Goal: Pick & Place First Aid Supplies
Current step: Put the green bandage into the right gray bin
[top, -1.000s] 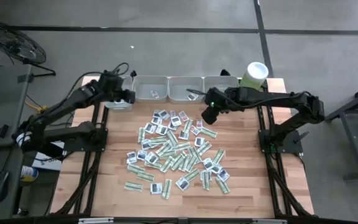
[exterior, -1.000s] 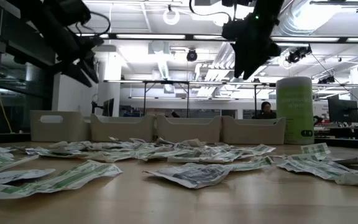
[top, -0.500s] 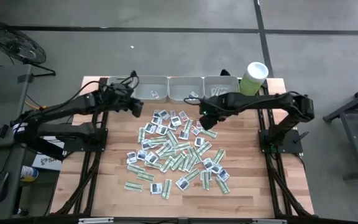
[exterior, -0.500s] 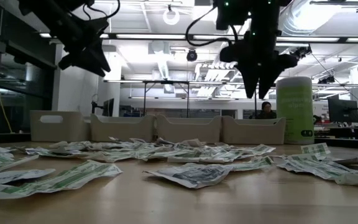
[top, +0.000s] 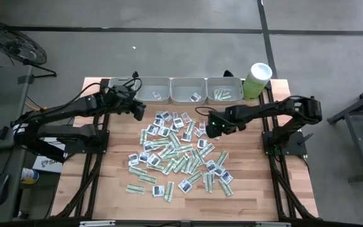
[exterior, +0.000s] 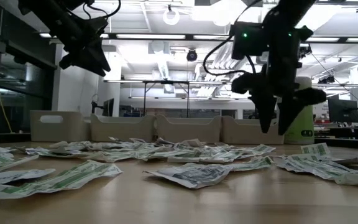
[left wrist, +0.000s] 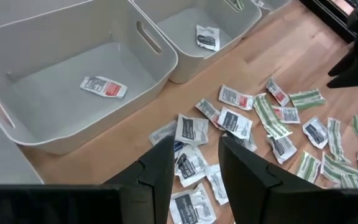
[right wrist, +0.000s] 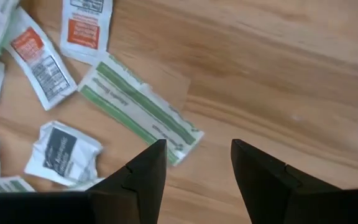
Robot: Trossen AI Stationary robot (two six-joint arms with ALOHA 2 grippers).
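- High view: wooden surface [top: 106,189] carries the scattered first aid supplies [top: 178,154] mid-table, a few lying in grey trays [top: 189,89] at the far edge.
- Right end effector [top: 212,128] hovers low over a green-striped strip [right wrist: 138,107], fingers apart, empty.
- Left end effector [top: 138,112] hangs beside the trays, fingers apart, empty.
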